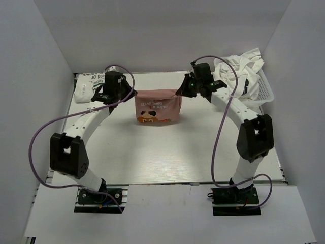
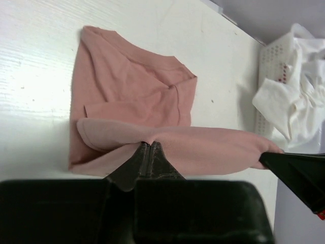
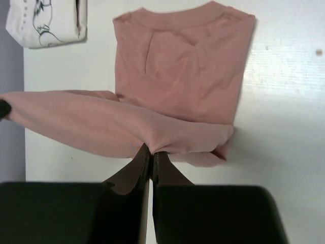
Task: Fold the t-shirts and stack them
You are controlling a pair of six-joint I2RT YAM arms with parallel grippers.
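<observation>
The dusty pink t-shirt hangs at the table's far middle, its top edge stretched between both grippers and its lower part resting on the table, graphic side towards the camera. My left gripper is shut on its left corner; the wrist view shows the cloth pinched at the fingertips. My right gripper is shut on the right corner, with the cloth pinched there. A folded white t-shirt with black print lies at the far left and shows in the right wrist view. White t-shirts are heaped at the far right.
The white heap sits in a white perforated basket at the far right, also in the left wrist view. The white enclosure walls stand close on the left, back and right. Purple cables loop beside both arms.
</observation>
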